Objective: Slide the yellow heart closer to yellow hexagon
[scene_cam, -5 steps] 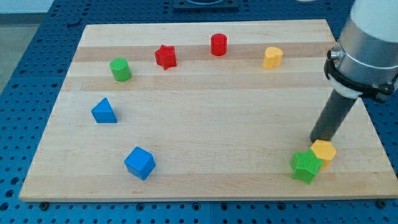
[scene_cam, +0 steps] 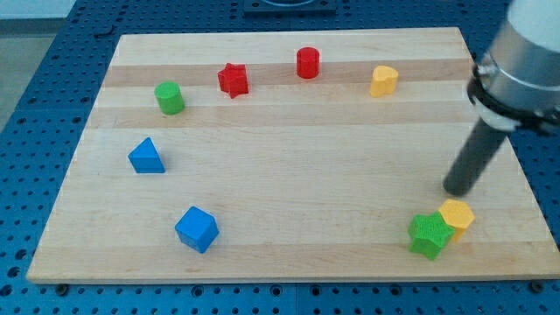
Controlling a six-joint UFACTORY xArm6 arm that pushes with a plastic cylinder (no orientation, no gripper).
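Note:
The yellow heart (scene_cam: 383, 80) sits near the view's top right on the wooden board (scene_cam: 289, 201). The yellow hexagon (scene_cam: 458, 215) lies near the view's bottom right, touching a green star (scene_cam: 430, 234) on its left. My tip (scene_cam: 454, 191) rests on the board just above the yellow hexagon, a small gap apart from it, and far below and right of the yellow heart.
A red cylinder (scene_cam: 307, 63) and a red star (scene_cam: 233, 80) stand along the view's top. A green cylinder (scene_cam: 169, 97), a blue triangle (scene_cam: 146, 157) and a blue cube (scene_cam: 196, 229) lie on the view's left side.
My tip and the arm have shifted slightly to the view's right and up, away from the yellow hexagon. No block has moved.

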